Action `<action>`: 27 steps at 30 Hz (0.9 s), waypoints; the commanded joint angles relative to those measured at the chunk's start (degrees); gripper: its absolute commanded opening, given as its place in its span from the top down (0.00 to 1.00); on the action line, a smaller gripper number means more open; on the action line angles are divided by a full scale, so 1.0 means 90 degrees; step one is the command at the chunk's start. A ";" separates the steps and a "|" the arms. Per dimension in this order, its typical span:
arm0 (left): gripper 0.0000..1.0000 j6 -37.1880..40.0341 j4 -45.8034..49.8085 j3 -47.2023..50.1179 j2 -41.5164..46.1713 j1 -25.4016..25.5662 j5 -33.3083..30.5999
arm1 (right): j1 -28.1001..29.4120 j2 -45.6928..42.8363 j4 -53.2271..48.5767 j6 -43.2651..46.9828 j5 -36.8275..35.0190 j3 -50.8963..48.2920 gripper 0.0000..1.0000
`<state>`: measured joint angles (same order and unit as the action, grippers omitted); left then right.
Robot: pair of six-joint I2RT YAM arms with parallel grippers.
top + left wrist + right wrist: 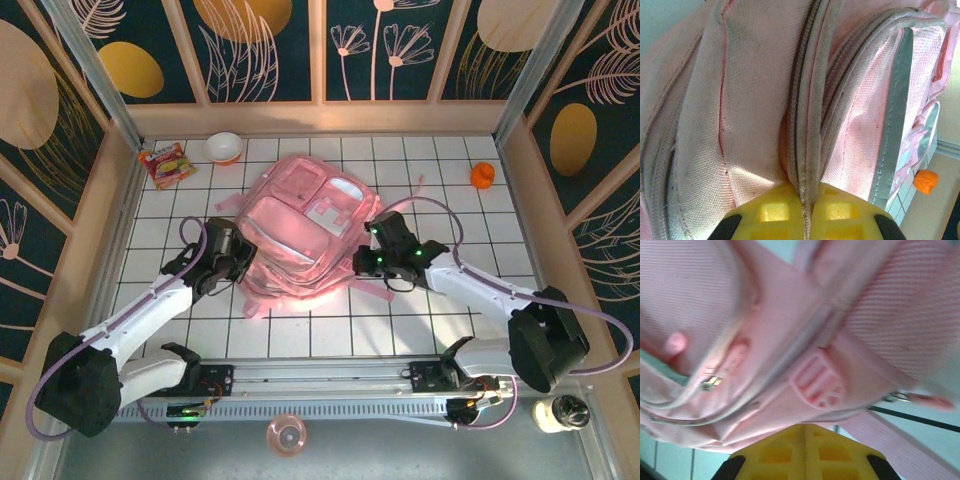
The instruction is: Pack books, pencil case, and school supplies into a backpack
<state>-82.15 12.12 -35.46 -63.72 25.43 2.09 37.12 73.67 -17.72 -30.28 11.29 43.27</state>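
The pink backpack [300, 235] lies flat in the middle of the white tiled table [470, 215], its front pockets and white patches facing up and its pink straps spilling out at the near and right sides. The left gripper [242, 266] is at the bag's near-left edge. In the left wrist view its yellow fingers [775, 212] are pressed together on a raised zip seam [807, 125] of the backpack [740, 100], and the grey-edged ridge runs straight down between the two pads, so this gripper is clamped on the bag. The right gripper [366, 262] is at the near-right edge of the backpack, touching the fabric. In the right wrist view its yellow fingers [835, 452] meet with no gap, closed, and their tips sit right against the pink cloth [790, 340] just below a ribbed pink tab [817, 382]. Whether any fabric is pinched between them I cannot tell. A pink strap [895, 445] trails off to the right over the tiles. Far left on the table, well apart from the bag, lie a red-orange-green snack packet [165, 163] and a white bowl [225, 147]. A small orange object [483, 176] sits far right, also apart from the backpack, and it shows again past the bag's edge in the left wrist view [926, 181].
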 commanded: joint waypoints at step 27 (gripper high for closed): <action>0.46 0.2010 -0.0380 0.0368 0.0889 -0.0052 0.0505 | 0.0653 0.1626 0.3219 -0.2538 0.0896 0.0818 0.84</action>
<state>-71.48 8.16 -30.06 -57.01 25.06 7.49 45.12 88.79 5.85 -53.06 22.44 46.70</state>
